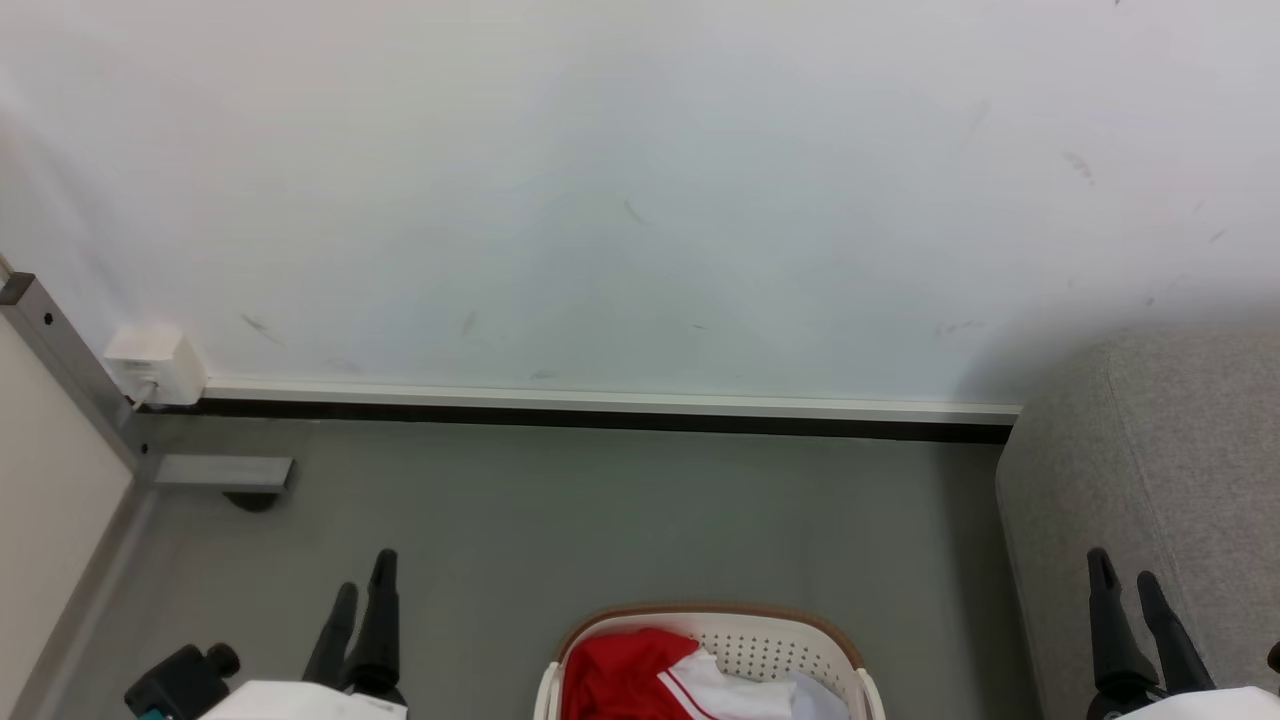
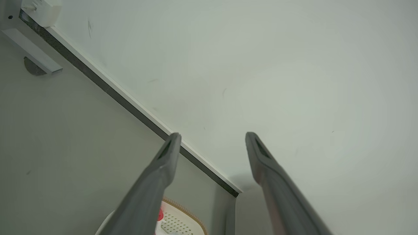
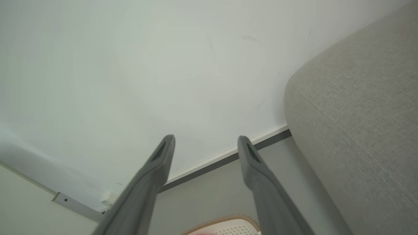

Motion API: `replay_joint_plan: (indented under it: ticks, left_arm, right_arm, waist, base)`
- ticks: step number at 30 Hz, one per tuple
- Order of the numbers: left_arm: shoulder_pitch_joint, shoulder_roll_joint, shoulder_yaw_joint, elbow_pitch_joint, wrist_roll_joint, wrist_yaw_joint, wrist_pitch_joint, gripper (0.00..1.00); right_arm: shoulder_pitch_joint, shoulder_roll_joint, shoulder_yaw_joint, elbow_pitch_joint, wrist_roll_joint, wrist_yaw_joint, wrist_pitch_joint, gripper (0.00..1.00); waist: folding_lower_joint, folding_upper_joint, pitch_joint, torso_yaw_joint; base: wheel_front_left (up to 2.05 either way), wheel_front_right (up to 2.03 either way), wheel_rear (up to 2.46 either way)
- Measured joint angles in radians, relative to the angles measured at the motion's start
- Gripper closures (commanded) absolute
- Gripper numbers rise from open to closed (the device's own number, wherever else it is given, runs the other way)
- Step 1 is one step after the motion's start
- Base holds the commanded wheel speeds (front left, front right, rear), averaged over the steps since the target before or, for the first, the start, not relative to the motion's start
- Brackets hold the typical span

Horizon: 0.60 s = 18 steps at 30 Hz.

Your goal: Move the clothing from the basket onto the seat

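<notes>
Your robot faced a scuffed white wall (image 1: 640,200) across a grey floor (image 1: 650,500), with both arms raised and nothing in either of them. The left gripper (image 1: 365,573) stood at the lower left of the head view. Its 2 dark fingers (image 2: 163,163) were parted, with a clear gap between them in the left wrist view. The right gripper (image 1: 1122,567) stood at the lower right, overlapping the near edge of the seat (image 1: 1170,450) in that view. Its jaws were likewise apart and empty.

The basket (image 1: 712,608) sat on the floor between your 2 grippers, cut off by the bottom edge of the head view. The clothing (image 1: 620,675) lay inside it, heaped toward the basket's left side. It showed bright red fabric with a white panel and a thin white stripe. A pale bluish-white cloth (image 1: 815,700) lay beside it on the right, also inside the basket. Whether the red heap was 1 garment or 2 could not be told from so small a slice.

The seat stood to the basket's right, with a strip of floor between them. A white box (image 1: 155,362) sat on the baseboard (image 1: 600,405) at far left, beside a metal post (image 1: 50,330).
</notes>
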Motion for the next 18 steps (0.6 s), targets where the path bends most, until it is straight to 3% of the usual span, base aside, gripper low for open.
replay_joint_plan:
  ticks: [9, 18]
  left_arm:
    - [0.019, 0.033, -0.058, -0.022, 0.174, 0.054, -0.03, 0.0]
    - [0.023, 0.06, -0.102, -0.043, 0.27, 0.105, -0.056, 0.0]
  right_arm:
    - [0.0, -0.001, 0.011, 0.034, -0.151, 0.0, -0.031, 0.0]
    - [0.0, 0.0, 0.019, 0.051, -0.276, 0.0, -0.057, 0.0]
  waist:
    - [0.0, 0.0, -0.004, 0.009]
    - [0.0, 0.0, -0.008, 0.019]
  base:
    - [0.0, 0.0, 0.0]
    - [0.0, 0.0, 0.0]
